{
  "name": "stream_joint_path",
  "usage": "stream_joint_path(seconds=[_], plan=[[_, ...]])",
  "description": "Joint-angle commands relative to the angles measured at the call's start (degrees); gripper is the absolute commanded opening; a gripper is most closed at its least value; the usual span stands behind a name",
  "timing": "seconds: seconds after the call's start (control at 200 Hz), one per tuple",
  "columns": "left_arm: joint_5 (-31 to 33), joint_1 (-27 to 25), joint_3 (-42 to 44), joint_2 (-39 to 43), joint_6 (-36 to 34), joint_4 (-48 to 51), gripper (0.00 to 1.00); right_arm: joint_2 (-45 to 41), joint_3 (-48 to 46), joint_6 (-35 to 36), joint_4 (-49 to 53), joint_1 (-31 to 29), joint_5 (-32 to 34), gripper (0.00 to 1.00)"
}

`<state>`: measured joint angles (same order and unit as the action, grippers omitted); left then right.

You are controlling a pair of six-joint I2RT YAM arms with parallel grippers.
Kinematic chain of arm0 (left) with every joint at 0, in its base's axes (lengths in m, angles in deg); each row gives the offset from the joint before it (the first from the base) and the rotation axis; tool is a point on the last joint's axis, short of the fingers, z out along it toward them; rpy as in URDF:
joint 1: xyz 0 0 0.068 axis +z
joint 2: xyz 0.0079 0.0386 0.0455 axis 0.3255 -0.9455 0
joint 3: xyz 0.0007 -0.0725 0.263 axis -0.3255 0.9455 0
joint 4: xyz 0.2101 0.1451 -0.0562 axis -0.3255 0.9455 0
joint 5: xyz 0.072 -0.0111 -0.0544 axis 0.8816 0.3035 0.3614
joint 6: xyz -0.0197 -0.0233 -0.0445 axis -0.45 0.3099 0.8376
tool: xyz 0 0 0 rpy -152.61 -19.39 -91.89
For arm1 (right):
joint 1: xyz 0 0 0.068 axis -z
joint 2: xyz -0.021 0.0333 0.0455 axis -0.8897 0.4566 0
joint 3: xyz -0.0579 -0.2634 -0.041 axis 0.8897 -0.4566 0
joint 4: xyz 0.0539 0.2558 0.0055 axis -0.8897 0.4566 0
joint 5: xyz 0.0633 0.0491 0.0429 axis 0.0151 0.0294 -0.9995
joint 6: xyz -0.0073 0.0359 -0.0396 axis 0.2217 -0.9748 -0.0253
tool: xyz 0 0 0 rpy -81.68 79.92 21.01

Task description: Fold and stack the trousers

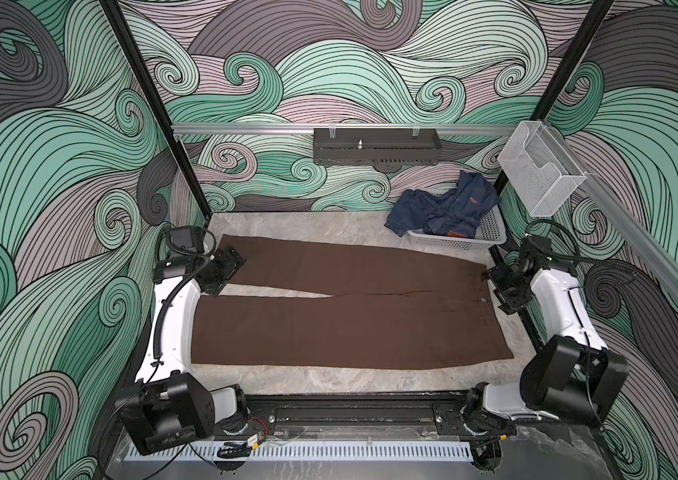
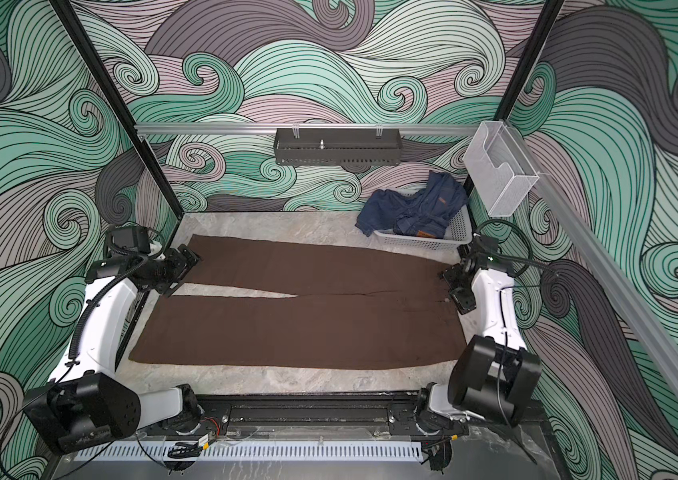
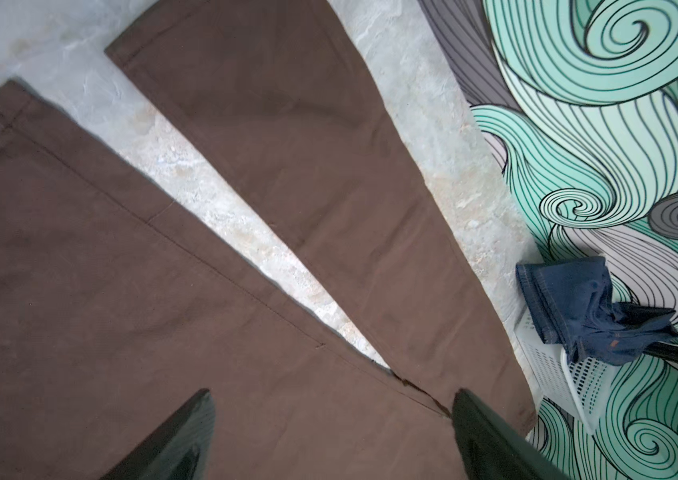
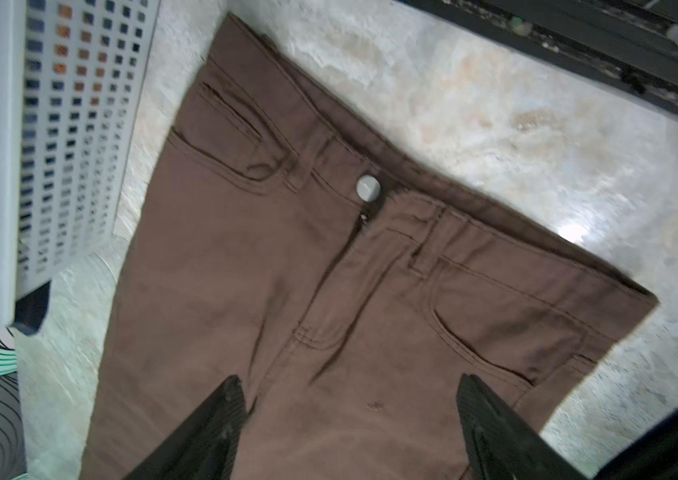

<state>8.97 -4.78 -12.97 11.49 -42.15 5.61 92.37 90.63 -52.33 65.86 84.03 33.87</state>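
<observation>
With the trousers (image 1: 350, 320) laid flat across the surface (image 1: 287, 226) and both sets of jaws spread wide and empty, a lopsided fold could easily be made if just the top layer gets pinched, tbh.

Poised low over the left edge of the table (image 1: 329, 226) with the left gripper (image 1: 227, 270), jaws wide, empty. Same at the right edge with the right gripper (image 1: 497, 291): spread apart, nothing held. Both angled inward.
</observation>
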Motion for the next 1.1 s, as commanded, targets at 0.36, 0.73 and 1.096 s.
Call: stream_joint_path(seconds=[0.36,0.73,1.096], plan=[[-2.1,-1.4,-6.3,-11.3,-3.0,-6.9,0.91,14.2,8.6,-0.2,-4.3,3.7,0.3,0.75],[-4.3,-3.5,-6.9,-15.7,-3.5,-9.5,0.9,25.6,17.2,-1.0,-7.5,4.2,2.4,0.67],[-6.0,-4.5,-8.7,-16.1,-2.7,-10.0,0.9,37.5,28.5,1.3,-9.5,3.1,-0.1,0.61]])
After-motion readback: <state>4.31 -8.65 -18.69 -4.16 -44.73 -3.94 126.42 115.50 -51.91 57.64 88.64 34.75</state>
